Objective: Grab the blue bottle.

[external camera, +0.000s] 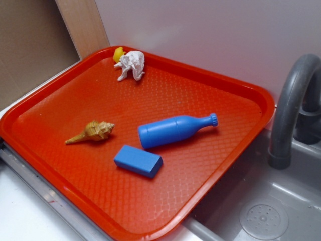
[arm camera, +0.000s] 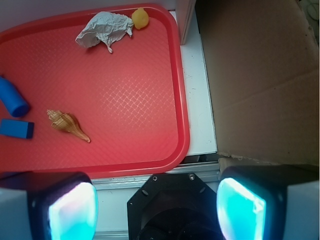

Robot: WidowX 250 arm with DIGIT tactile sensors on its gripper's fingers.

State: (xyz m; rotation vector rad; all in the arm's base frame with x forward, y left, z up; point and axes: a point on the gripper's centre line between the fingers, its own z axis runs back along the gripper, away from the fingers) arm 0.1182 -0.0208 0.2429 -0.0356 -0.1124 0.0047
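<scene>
The blue bottle (external camera: 173, 131) lies on its side near the middle of the red tray (external camera: 225, 165), its ridged cap pointing toward the tray edge beside the grey faucet (external camera: 291, 110), with the flat blue block (external camera: 138, 160) just beside its base and the tan seashell (external camera: 93, 132) nearby toward the opposite edge. A crumpled white object (external camera: 131, 65) and a small yellow item (external camera: 119, 53) sit together in the far corner of the tray. In the wrist view the pincer (arm camera: 157, 207) hangs spread wide outside the tray edge, holding nothing, well apart from the bottle, whose base shows at the left margin.
</scene>
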